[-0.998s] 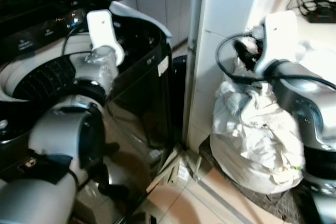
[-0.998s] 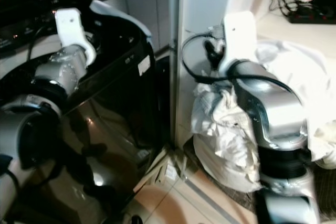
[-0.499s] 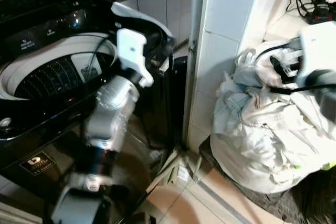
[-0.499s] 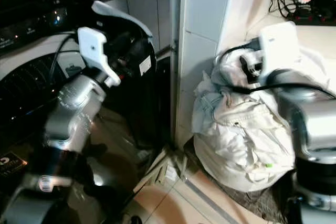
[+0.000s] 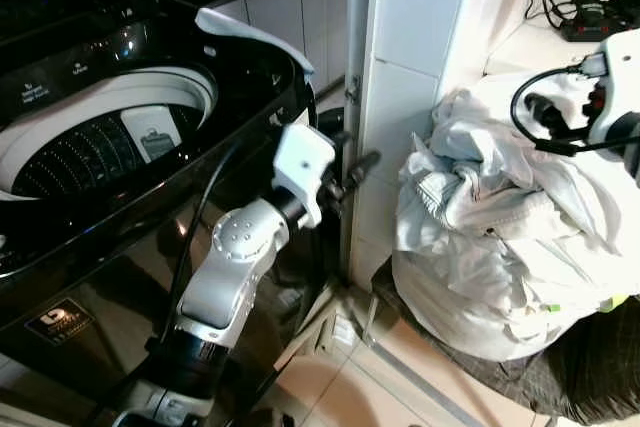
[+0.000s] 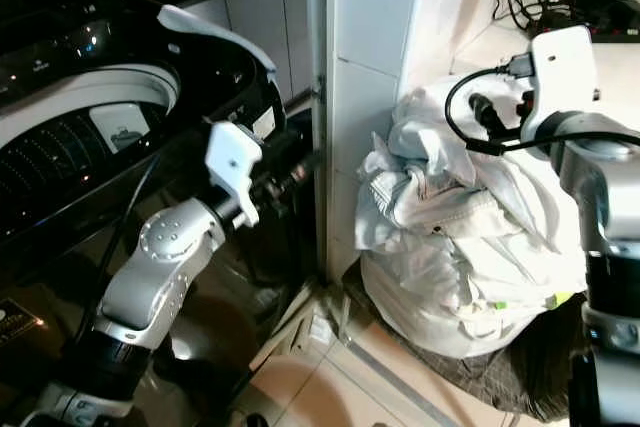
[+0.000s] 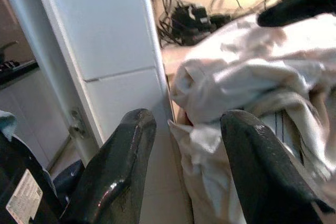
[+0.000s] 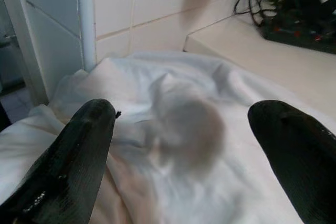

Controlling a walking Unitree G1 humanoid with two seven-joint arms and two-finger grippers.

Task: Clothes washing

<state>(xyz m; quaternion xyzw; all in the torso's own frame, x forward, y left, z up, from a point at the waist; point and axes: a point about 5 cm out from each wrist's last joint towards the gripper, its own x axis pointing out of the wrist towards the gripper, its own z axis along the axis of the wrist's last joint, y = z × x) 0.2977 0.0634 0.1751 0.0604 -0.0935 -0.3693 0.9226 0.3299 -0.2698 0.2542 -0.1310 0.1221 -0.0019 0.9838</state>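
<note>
While both arms are off the washer (image 5: 90, 147), your target is the laundry heap (image 5: 490, 247), piled at 3 o'clock in the head view, against the tiled wall (image 5: 410, 77) and well apart from the drum (image 5: 80, 142) at 9 o'clock.

Your right gripper (image 8: 184, 145) hangs just above the top of the heap with its fingers (image 8: 79, 150) spread wide and nothing between them; white cloth lies straight ahead of them. It is the nearer arm by far. Your left gripper (image 7: 189, 156) sits lower, near the wall corner beside the washer, pointing toward 3 o'clock at the flank of the heap, fingers parted moderately and empty. The heap has no clear long axis; it is a rounded mound, taller than it is wide.

Against a second ago, your left arm has swung off the washer rim and across toward the heap. Your right wrist has dropped slightly and shifted toward 2 o'clock, uncovering the pile's front. None of that shift is the head camera turning.

I'd judge a straight descent of the right gripper is what a grasp calls for.
</note>
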